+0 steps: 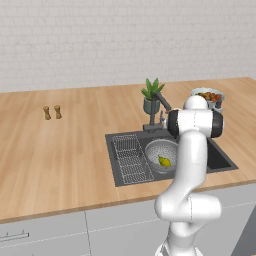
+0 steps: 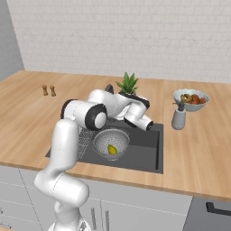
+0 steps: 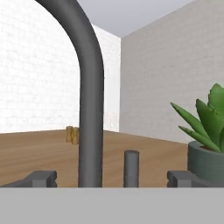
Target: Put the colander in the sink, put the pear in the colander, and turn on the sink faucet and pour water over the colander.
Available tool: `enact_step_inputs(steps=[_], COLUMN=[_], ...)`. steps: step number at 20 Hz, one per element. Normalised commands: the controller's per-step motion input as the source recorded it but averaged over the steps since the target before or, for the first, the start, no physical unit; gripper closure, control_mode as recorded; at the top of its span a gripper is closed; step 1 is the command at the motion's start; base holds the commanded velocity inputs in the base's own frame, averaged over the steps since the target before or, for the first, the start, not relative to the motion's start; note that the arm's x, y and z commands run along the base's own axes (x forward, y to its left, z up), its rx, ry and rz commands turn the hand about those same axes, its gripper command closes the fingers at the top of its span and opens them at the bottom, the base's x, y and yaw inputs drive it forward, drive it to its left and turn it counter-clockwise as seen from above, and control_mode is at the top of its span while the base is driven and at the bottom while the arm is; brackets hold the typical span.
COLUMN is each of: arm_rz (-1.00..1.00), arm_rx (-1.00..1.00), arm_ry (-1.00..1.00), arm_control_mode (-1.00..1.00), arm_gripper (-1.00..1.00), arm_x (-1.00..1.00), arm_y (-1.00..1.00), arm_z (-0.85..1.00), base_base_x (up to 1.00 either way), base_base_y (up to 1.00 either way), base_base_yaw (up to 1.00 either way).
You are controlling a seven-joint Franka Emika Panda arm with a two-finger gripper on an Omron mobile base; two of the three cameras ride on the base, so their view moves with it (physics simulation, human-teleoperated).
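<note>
One pear lies inside the colander in the sink. Gripper, jaws wide apart and empty, straddles the sink faucet.

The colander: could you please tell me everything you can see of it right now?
The colander is a round, silvery-grey bowl that looks like metal, with finely perforated, mesh-like walls and a wider rim. It sits upright inside the dark sink, beside the wire rack section, roughly a third of the basin's width. The yellow-green pear lies inside it on the bottom. No water can be seen running over it. The arm reaches across above it toward the faucet, without touching it.
</note>
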Motion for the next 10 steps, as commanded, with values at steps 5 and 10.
enact_step_inputs(steps=[5,10], arm_rz=[-0.05,-0.05], arm_rx=[0.00,0.00], arm_ry=[0.01,0.04], arm_control_mode=[-1.00,-1.00], arm_gripper=[-1.00,-1.00], arm_x=[0.35,0.41], arm_y=[0.00,0.00], arm_z=[-0.03,-0.17], base_base_x=[0.00,0.00], base_base_y=[0.00,0.00], base_base_yaw=[0.00,0.00])
